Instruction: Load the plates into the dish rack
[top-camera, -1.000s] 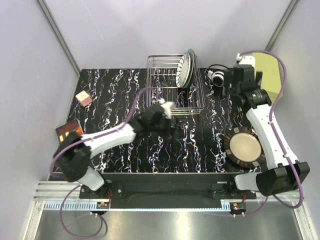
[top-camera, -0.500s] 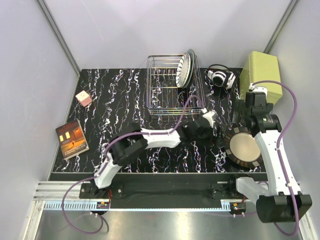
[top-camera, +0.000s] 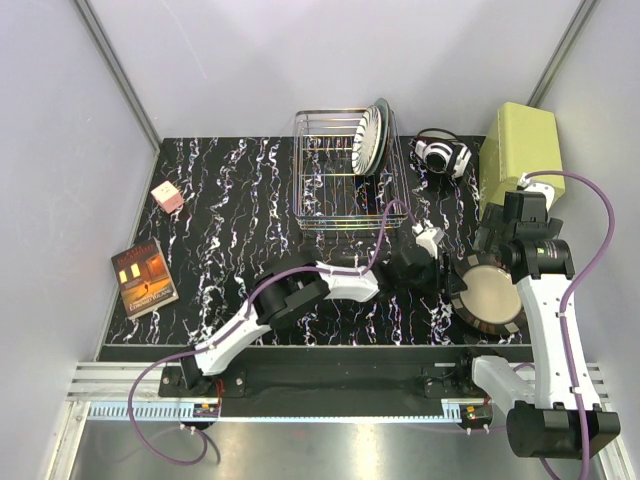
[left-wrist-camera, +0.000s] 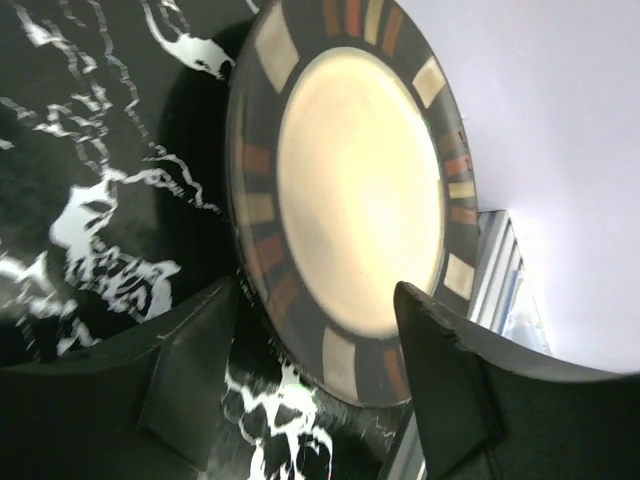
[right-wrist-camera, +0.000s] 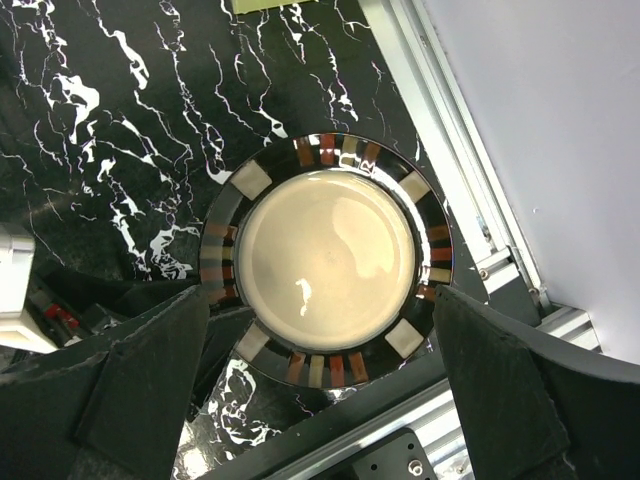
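Observation:
The beige plate with a dark brown rim (top-camera: 490, 293) lies flat on the table at the near right. My left gripper (top-camera: 440, 275) is open at its left edge, and in the left wrist view (left-wrist-camera: 320, 370) its jaws stand on either side of the plate's rim (left-wrist-camera: 355, 190) without touching it. My right gripper (top-camera: 497, 248) hangs above the plate (right-wrist-camera: 325, 260), wide open and empty (right-wrist-camera: 325, 400). The silver wire dish rack (top-camera: 330, 190) stands at the back. A white plate with black stripes (top-camera: 368, 138) stands upright at its right end, with a greenish plate (top-camera: 384, 122) behind it.
A yellow-green box (top-camera: 520, 150) stands at the back right, with a black-and-white headset (top-camera: 440, 153) beside it. A book (top-camera: 143, 276) and a pink cube (top-camera: 167, 196) lie at the left. An aluminium rail (right-wrist-camera: 480, 160) runs along the table's edge close to the beige plate.
My left arm swung right from in front of the rack to the beige plate's left edge. My right arm drew back from the far right corner to above the plate.

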